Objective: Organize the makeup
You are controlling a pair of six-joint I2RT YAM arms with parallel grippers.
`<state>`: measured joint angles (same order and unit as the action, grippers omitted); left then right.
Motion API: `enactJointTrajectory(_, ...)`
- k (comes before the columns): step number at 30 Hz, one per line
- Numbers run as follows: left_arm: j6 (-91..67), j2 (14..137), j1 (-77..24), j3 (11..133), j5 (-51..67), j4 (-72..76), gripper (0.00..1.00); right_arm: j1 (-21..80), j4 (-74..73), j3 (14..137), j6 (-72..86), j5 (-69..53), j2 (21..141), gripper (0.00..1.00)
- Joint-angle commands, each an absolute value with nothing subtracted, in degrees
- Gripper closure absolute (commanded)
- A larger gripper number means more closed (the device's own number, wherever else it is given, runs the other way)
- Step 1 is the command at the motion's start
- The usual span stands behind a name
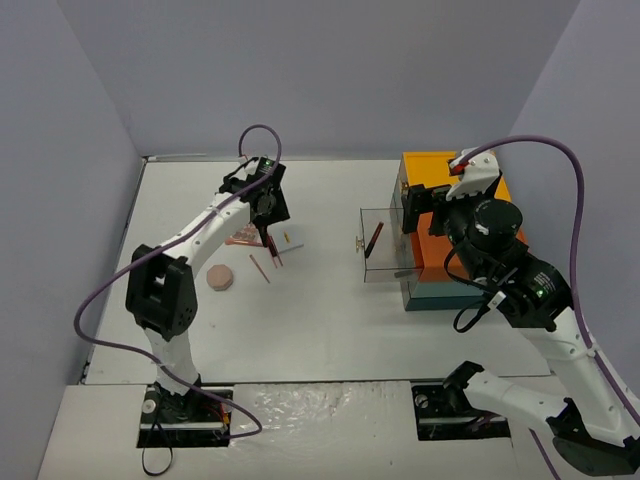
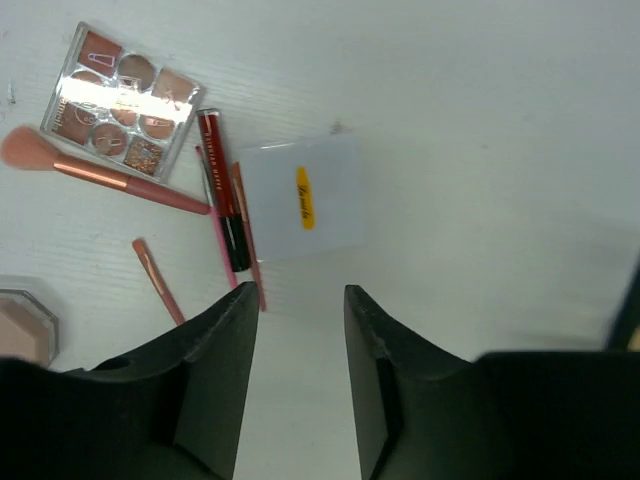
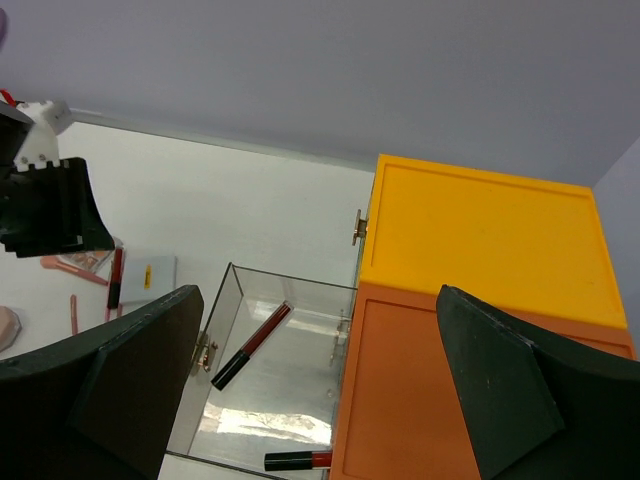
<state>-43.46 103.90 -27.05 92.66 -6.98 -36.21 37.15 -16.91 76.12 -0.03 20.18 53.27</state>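
The makeup lies in a cluster at the left. It includes a pink-squared palette, a pink brush, a red-and-black tube, thin pink pencils, a white card, a short peach stick and a peach compact. My left gripper is open and empty well above the table, right by the card and pencils. My right gripper is wide open and empty, high over a clear drawer. The drawer holds two red tubes. No dark green disc is in view.
The large orange, yellow and teal box stands at the right, with the clear drawer pulled out toward the left. Grey walls close in the table on three sides.
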Motion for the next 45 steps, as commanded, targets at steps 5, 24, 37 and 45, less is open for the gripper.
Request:
enactJointTrajectory(5, -42.9, 112.2, -22.0, 98.4, -6.2, -37.5, 0.74, 36.7, -12.1, 75.4, 0.0, 20.1, 53.3, 0.0)
enactJointTrajectory(24, -43.1, 123.4, -18.3, 103.9, -5.8, -38.0, 0.81, 36.7, -12.1, 74.2, 0.0, 21.8, 52.5, 0.0)
enactJointTrajectory(37, -42.8, 125.1, -18.3, 103.8, -5.1, -37.4, 0.8, 36.7, -12.1, 73.7, 0.0, 21.4, 52.8, 0.0)
enactJointTrajectory(45, -41.4, 124.1, -18.3, 104.3, -5.5, -38.5, 1.0, 36.7, -12.1, 74.7, 0.0, 21.1, 53.2, 0.0)
